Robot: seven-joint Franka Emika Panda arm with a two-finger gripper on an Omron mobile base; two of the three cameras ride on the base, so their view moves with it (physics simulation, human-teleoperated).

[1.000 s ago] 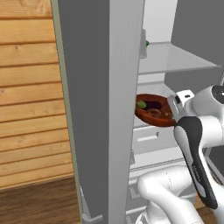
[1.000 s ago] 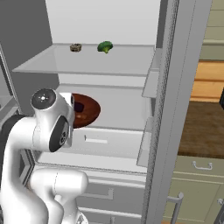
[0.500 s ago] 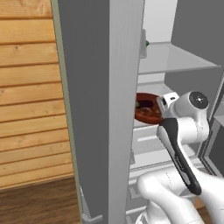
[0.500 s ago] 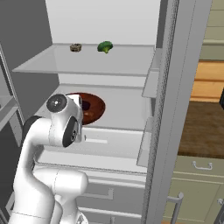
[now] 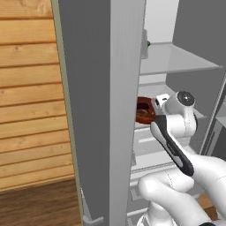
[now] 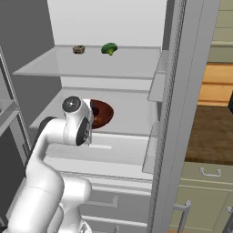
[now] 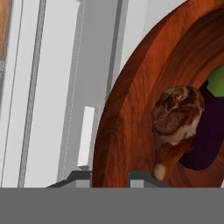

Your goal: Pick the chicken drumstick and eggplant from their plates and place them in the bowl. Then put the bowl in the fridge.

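Observation:
The reddish-brown bowl (image 7: 131, 109) is inside the open fridge (image 5: 101, 88), over the white middle shelf (image 6: 132, 118). In it lie the chicken drumstick (image 7: 175, 118) and, behind it, the dark purple eggplant (image 7: 205, 135) with its green cap. My gripper (image 7: 109, 177) is shut on the bowl's near rim, one finger tip on each side of it. From the base views the bowl (image 5: 143, 110) (image 6: 102, 113) shows partly behind my wrist. The plates are out of view.
A broccoli (image 6: 109, 48) and a small brown item (image 6: 79, 49) sit on the glass shelf above. The open fridge door (image 6: 182, 113) with its door bins stands close at the right. White drawers (image 6: 104, 200) lie below the shelf. A wooden wall (image 5: 31, 110) is at the left.
My arm has reached further into the fridge, carrying the bowl deeper over the middle shelf. The grip on the rim is unchanged.

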